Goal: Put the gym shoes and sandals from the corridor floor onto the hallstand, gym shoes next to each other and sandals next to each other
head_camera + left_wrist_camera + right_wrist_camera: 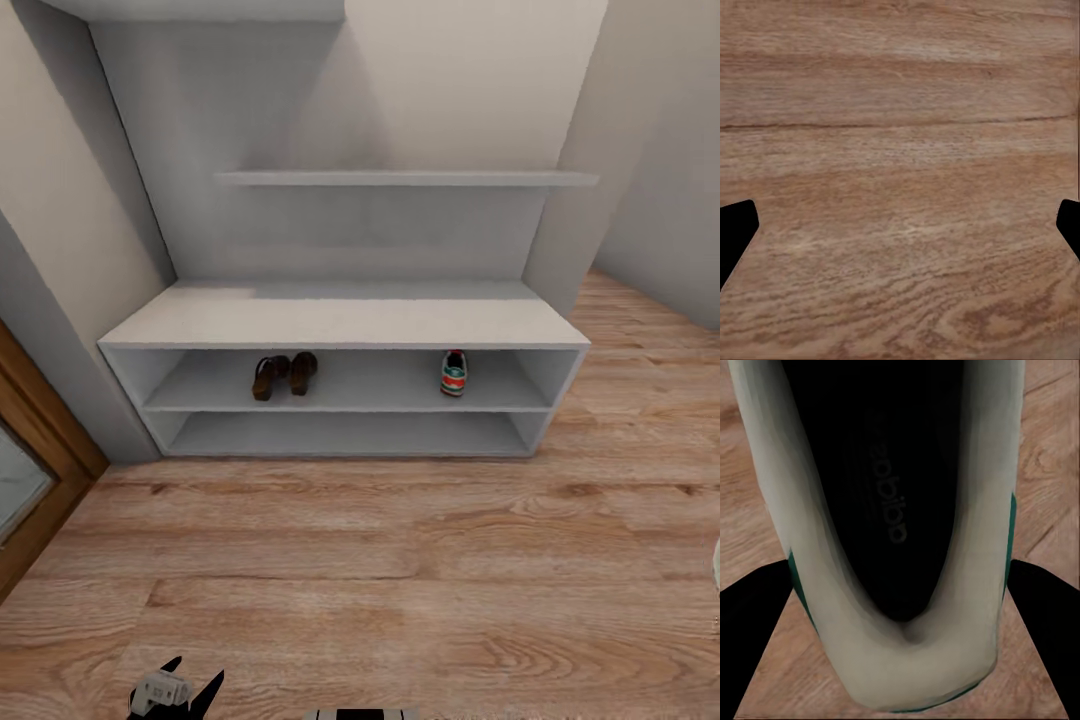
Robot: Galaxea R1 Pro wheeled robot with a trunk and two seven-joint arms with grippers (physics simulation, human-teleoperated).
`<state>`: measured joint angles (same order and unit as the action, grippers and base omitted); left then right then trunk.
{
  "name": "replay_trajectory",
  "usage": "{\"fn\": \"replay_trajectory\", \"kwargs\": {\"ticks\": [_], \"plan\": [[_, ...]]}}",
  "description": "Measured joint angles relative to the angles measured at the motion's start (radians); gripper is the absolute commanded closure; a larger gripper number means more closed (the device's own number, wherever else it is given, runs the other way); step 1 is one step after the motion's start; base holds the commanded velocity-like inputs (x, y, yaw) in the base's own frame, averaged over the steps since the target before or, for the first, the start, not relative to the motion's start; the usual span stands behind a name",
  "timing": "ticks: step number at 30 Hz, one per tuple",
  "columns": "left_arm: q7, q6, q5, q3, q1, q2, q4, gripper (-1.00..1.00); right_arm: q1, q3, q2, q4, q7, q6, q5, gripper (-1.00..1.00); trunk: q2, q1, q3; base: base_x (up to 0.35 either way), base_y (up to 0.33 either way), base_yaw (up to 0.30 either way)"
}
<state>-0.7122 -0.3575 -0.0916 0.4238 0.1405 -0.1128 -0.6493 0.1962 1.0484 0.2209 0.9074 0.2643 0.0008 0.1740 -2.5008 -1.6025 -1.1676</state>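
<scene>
The pale grey hallstand (345,318) stands against the wall straight ahead. Both brown sandals (284,375) sit side by side at the left of its upper open tier. One gym shoe (453,373) rests at the right of that same tier, heel towards me. The second gym shoe (896,510), white with green stripes, sits between the black fingers (757,615) of my right gripper (901,574), which is shut on its heel end. My left gripper (190,682) hangs low and open over bare corridor floor (900,150).
Wood-grain planks stretch between me and the rack. A brown door frame (45,440) stands at the left. A grey wall shelf (405,179) juts out above the bench. A white sliver (716,565) shows at the right edge.
</scene>
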Motion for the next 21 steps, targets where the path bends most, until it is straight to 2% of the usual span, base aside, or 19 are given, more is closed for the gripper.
{"fn": "replay_trajectory", "kwargs": {"ticks": [4,5,6,7,8,9,10,11,12,14,15,17,20,21], "plan": [[0.000,-0.002,0.000,0.000,0.000,0.001,0.000,-1.00,0.000,-0.004,-0.022,-0.003,0.001,0.002,0.003,1.00,0.000,0.000,0.001,0.001,0.023,-0.115],[0.000,-0.003,0.000,-0.001,0.000,0.001,0.001,-1.00,0.000,-0.011,-0.047,-0.008,0.003,0.002,0.018,1.00,0.000,0.000,0.001,0.000,0.003,-0.016],[-0.003,-0.005,0.000,-0.002,-0.001,0.001,0.001,-1.00,0.001,-0.058,-0.089,-0.024,0.003,0.000,0.076,1.00,0.000,0.000,0.001,0.000,0.002,-0.010],[-0.007,-0.005,0.000,-0.002,-0.001,0.001,0.001,-1.00,0.000,-0.109,-0.143,-0.045,0.002,-0.001,0.115,1.00,0.000,0.000,0.001,0.000,0.001,-0.007],[-0.016,-0.006,-0.001,-0.003,-0.001,0.001,0.001,-1.00,0.000,-0.155,-0.158,-0.053,0.000,-0.001,0.148,1.00,0.000,0.000,0.001,0.000,0.001,-0.005],[-0.022,-0.006,-0.001,-0.003,-0.002,0.001,0.002,-1.00,0.000,-0.179,-0.169,-0.059,-0.001,-0.001,0.163,1.00,0.000,0.000,0.001,0.000,0.001,-0.003],[-0.038,-0.006,-0.002,-0.003,-0.002,0.001,0.003,-1.00,0.000,-0.230,-0.189,-0.069,-0.002,0.000,0.186,1.00,0.000,0.000,0.001,0.000,0.000,-0.002],[-0.062,-0.007,-0.004,-0.003,-0.003,0.001,0.008,-1.00,0.001,-0.309,-0.215,-0.078,-0.004,0.001,0.207,1.00,0.000,0.000,0.001,0.000,0.000,-0.001],[-0.069,-0.007,-0.005,-0.002,-0.003,0.001,0.009,-1.00,0.001,-0.333,-0.223,-0.079,-0.005,0.001,0.212,1.00,0.000,0.000,0.001,0.000,0.000,0.000],[-0.087,-0.008,-0.006,-0.002,-0.002,0.001,0.013,-1.00,0.001,-0.431,-0.248,-0.082,-0.007,0.004,0.220,1.00,0.000,0.000,0.001,0.000,0.000,0.000],[-0.090,-0.008,-0.006,-0.002,-0.003,0.001,0.013,-1.00,0.001,-0.451,-0.253,-0.081,-0.009,0.005,0.222,1.00,0.000,0.000,0.001,0.000,0.000,0.000],[-0.097,-0.009,-0.007,-0.002,-0.003,0.001,0.014,-1.00,0.004,-0.525,-0.276,-0.083,-0.025,0.012,0.225,1.00,0.000,0.000,0.001,0.000,0.000,0.000],[-0.104,-0.015,-0.007,-0.002,-0.009,0.000,0.013,-1.00,0.019,-0.583,-0.310,-0.082,-0.067,0.047,0.227,1.00,0.000,0.000,0.001,0.000,0.000,0.000],[-0.113,-0.017,-0.007,-0.002,-0.013,0.000,0.010,-1.00,0.033,-0.610,-0.330,-0.080,-0.093,0.084,0.224,1.00,0.000,0.000,0.001,0.000,0.000,0.000]]}}
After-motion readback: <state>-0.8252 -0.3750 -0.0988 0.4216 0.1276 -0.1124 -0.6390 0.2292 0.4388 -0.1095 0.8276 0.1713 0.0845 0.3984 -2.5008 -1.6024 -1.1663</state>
